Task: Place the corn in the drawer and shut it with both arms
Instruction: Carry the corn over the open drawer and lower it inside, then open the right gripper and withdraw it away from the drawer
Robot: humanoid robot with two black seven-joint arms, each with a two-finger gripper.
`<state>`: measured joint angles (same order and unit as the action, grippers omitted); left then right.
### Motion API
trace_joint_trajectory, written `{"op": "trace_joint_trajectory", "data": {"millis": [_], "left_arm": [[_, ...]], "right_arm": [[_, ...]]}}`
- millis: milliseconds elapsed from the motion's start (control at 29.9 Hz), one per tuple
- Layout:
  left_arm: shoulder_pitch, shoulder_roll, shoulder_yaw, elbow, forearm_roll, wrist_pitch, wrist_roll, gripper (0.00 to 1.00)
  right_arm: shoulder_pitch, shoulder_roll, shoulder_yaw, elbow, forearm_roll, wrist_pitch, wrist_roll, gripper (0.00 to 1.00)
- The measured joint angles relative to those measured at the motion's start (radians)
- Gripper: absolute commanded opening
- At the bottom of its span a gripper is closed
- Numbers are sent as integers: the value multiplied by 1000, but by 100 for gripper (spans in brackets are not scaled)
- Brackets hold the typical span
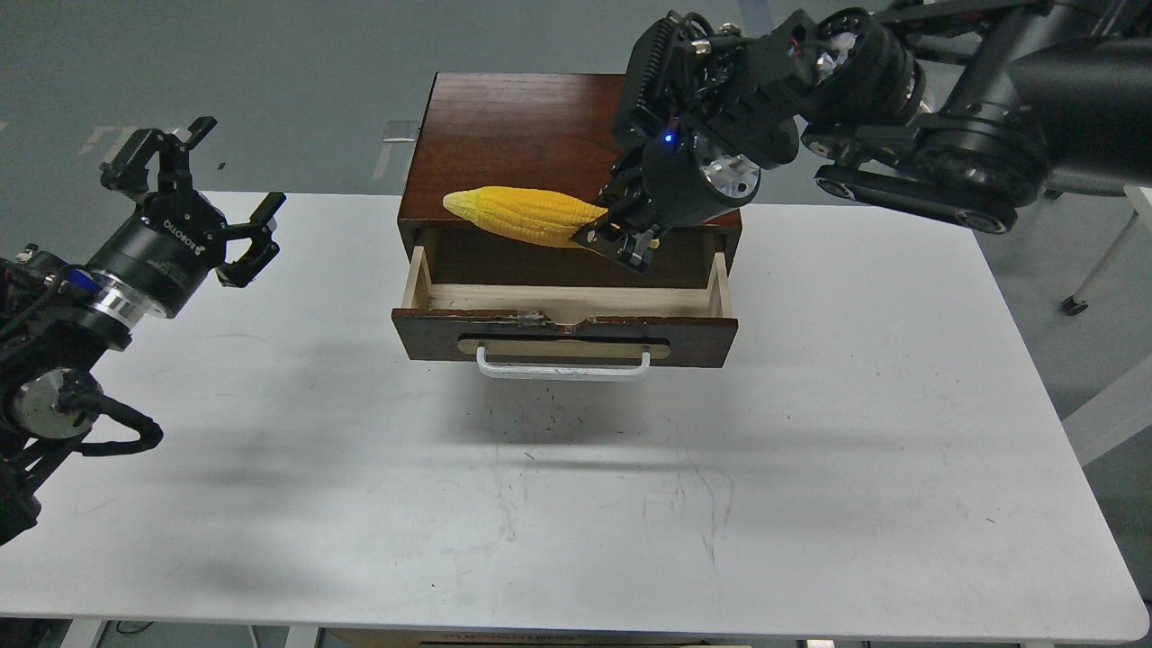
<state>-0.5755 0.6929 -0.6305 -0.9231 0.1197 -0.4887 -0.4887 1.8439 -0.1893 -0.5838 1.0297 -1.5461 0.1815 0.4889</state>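
Gripping the corn (522, 214) by its thick end, our right hand (621, 236) was closed on the cob and held it over the rear of the open drawer (564, 337), at the front edge of the cabinet (513, 135) top. We judged the hold was chosen so the cob stuck out sideways to our left, roughly along the drawer's width, letting it go down flat into the pale wood interior without catching on the side walls. It appeared to be carried clear of the drawer, not yet inside it, though we could not tell whether it brushed the cabinet's edge.

Our left hand (196, 205) hung well apart from the drawer, above the left side of the worktop (810, 450), its fingers spread wide with nothing between them. We took that as waiting its turn: with the drawer pulled out toward us and its white bar handle (562, 367) facing forward, the free hand was placed to help push the front shut once the corn was dropped.

The corn was bright yellow and husked, tapering to a blunt point at its free end, with neat rows of kernels along its length. The drawer front was dark reddish-brown, chipped along its upper edge.
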Motion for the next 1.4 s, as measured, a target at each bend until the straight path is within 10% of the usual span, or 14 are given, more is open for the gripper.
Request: {"op": "trace_joint_trajectory", "data": {"millis": [267,669,1404], "left_arm": [[0,4,0,-2,0,0,0,100],[2,10,0,-2,0,0,0,100],[0,35,1,0,1,0,0,100]], "right_arm": [[-40,50,-32,-25,-6,-33,0,15],[-80,46,-33,-39,-2,-36,0,78],[-36,-179,175,56,425,-32,0,98]]}}
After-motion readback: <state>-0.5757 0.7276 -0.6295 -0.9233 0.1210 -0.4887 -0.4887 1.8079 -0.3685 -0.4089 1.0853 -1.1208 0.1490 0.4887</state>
